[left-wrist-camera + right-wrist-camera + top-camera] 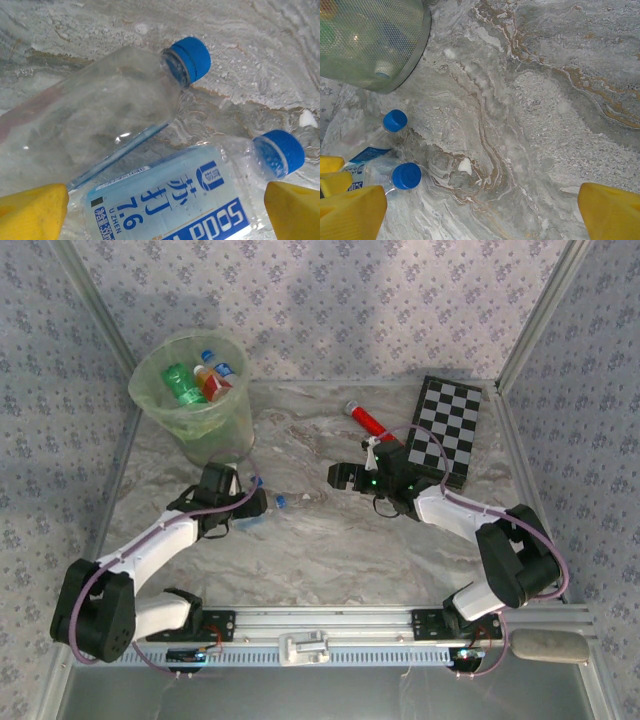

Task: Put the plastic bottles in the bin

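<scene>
**tom:** Where's the stuff left to grab?

**ria:** Two blue-capped ones lie on the counter (pixel 330 540) just on the near side of the bin (pixel 215 430), touching each other: a clear bottle (pixel 100 120) with a pinkish-red and blue label and another labelled bottle (pixel 190 200). The left pincer (pixel 162 215) hangs right over them, jaws spread wide, nothing in it. The right pincer (pixel 482 210) is released too, farther from the bin.

**tom:** Tricky grip?

**ria:** They look empty, so I'd guess light, thin-walled, crushable, slick and keen to roll. I'd pinch across mid-body. Their bases are cut off in the wrist view, and the arm covers most of them from above. I can't count the bottles inside the bin (pixel 185 383) either.
</scene>
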`<state>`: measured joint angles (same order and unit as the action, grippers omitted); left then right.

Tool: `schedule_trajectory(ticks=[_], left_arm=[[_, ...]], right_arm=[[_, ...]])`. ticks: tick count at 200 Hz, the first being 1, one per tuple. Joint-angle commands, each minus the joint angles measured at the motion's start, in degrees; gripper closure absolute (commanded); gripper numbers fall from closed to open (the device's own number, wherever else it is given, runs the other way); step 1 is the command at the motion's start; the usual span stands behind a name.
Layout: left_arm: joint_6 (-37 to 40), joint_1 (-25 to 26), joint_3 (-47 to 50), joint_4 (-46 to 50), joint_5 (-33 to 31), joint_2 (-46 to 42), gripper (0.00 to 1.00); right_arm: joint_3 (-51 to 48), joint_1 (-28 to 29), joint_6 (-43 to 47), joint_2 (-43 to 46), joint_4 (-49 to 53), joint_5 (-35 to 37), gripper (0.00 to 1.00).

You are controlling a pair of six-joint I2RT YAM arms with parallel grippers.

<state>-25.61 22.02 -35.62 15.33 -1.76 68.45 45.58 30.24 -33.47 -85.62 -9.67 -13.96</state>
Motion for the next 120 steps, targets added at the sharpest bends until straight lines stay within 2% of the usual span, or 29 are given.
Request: schedule_trajectory(ticks=[1,75,120], left_arm=[[-0.58,1.25,-1.30,3.17,0.64,-0.46,0.00],[-3.57,8.74,0.09,7.39,-2.61,-3.15,0.00],[-0.79,11.39,-2.68,6.64,-2.55,4.48,0.00]], right_arm=[[0.45,-0.61,-0.10,1.33,0.53,0.04,0.00],[1.07,-0.76,-1.24,-0.76,-1.20,-1.47,0.00],[1.49,-0.80,-1.39,-0.42,-0.81,-1.60,0.00]])
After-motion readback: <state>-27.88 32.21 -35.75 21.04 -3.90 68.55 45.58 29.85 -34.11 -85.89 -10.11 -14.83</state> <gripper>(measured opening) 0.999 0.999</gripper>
